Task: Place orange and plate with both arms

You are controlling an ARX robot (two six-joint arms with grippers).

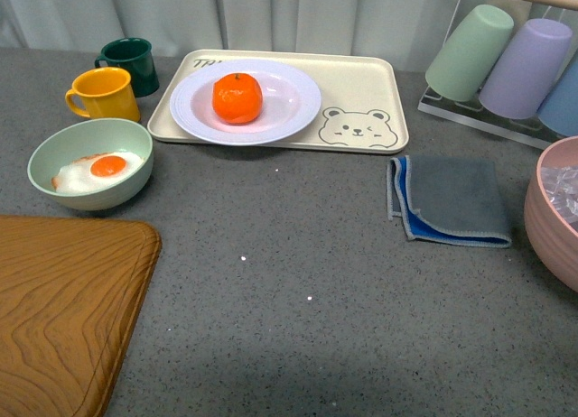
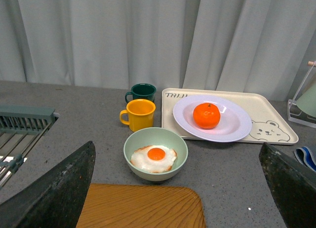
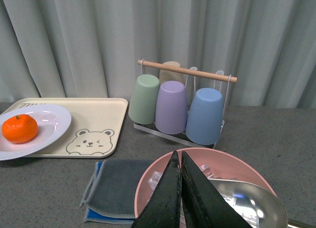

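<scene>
The orange (image 1: 237, 97) sits in the well of the white plate (image 1: 293, 106), which rests on the beige bear-printed tray (image 1: 361, 83) at the back of the table. Both also show in the left wrist view, orange (image 2: 206, 115) on plate (image 2: 237, 124), and in the right wrist view, orange (image 3: 19, 128) on plate (image 3: 54, 124). Neither arm shows in the front view. My left gripper (image 2: 177, 188) is open and empty, well short of the tray, above the wooden board's edge. My right gripper (image 3: 179, 161) is shut and empty, above the pink bowl.
A pale green bowl with a fried egg (image 1: 90, 162), a yellow mug (image 1: 104, 94) and a dark green mug (image 1: 129, 63) stand left of the tray. A wooden board (image 1: 63, 309) lies front left. A grey-blue cloth (image 1: 449, 200), a pink bowl (image 1: 551, 214) and a cup rack (image 1: 515, 60) are on the right.
</scene>
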